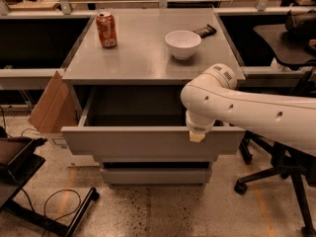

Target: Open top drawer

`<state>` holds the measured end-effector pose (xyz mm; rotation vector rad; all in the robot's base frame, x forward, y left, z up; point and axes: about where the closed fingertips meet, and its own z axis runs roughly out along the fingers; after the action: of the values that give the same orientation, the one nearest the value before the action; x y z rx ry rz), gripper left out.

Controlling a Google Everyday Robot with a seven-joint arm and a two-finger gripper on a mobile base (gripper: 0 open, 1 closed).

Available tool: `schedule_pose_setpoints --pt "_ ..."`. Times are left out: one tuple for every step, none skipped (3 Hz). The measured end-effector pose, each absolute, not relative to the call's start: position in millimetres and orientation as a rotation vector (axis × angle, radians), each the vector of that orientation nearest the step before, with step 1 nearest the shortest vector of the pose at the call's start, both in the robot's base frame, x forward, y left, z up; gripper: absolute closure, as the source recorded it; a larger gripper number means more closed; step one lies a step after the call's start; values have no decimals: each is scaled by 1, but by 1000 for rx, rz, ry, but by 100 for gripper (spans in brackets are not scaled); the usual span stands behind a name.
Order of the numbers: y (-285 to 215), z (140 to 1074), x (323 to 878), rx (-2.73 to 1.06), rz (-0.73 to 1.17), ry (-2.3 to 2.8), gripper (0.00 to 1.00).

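Observation:
The top drawer [148, 141] is a wide grey drawer with a flat handleless front. It stands pulled well out from the cabinet, and its grey box interior [133, 107] shows empty. My white arm reaches in from the right. The gripper [197, 135] sits at the right part of the drawer's front top edge. Only a cream-coloured tip shows below the wrist; the rest is hidden by the arm. A lower grey drawer front [157, 175] sits closed beneath.
On the cabinet top [143, 53] stand an orange soda can [106, 30], a white bowl [183, 44] and a dark snack bar [204, 31]. A cardboard piece [52, 105] leans at the left. An office chair [276, 177] stands at the right, a black stand and cables at the lower left.

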<state>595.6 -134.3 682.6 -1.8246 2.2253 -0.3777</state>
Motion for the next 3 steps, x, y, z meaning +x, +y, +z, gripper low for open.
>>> schedule_pose_setpoints --pt "-134 681 591 -1817 -360 2232 98" --pt "-134 682 591 -1817 -360 2232 76" --pt "-134 682 591 -1817 -360 2233 53"
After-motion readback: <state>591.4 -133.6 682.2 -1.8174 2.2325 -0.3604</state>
